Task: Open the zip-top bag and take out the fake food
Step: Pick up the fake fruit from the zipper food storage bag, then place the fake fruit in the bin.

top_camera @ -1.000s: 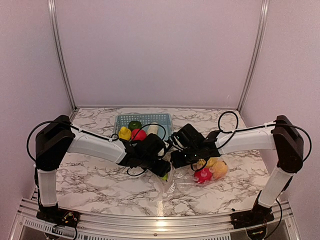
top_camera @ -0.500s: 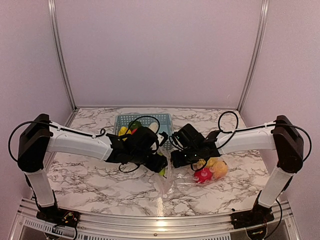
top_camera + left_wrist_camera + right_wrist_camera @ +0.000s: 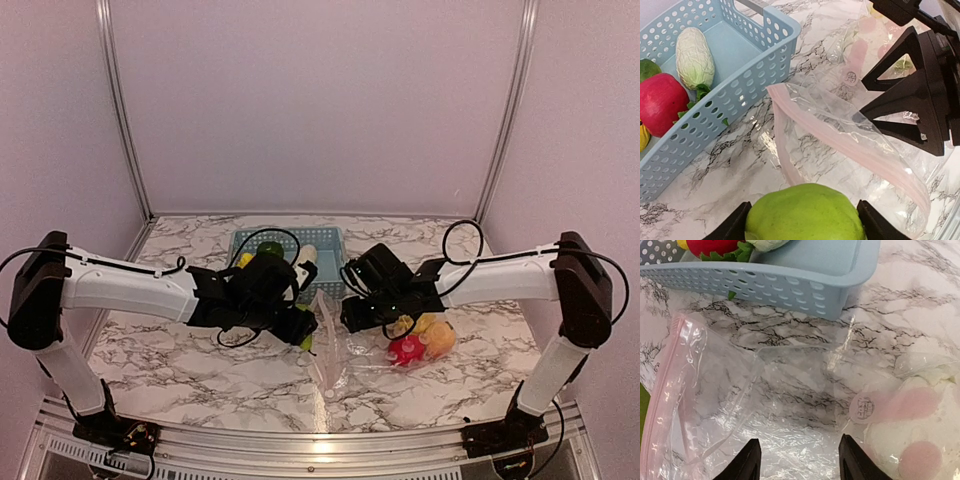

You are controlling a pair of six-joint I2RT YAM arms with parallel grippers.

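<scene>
At the left, your light blue basket (image 3: 765,30) holds a red apple (image 3: 660,102) and a white ridged vegetable (image 3: 694,57). Just right of it the zip-top bag (image 3: 790,390) lies clear and crinkled on the surface (image 3: 170,365). Its pink zipper strip (image 3: 781,145) stands up in an open loop, and at its right end red and yellow pieces (image 3: 420,340) of fake food sit inside the film. The surface is white marble pattern with grey veins, boxed in by pale lilac walls (image 3: 320,100) and aluminium posts (image 3: 122,110). Both arms reach inward, elbows out, and meet near the bag's mouth. Your left hand (image 3: 804,227) is clamped on a green fruit (image 3: 805,205) just beside that mouth. Your right hand (image 3: 800,460) hangs low over the clear film with its fingers partly apart; you cannot tell whether they touch it.
</scene>
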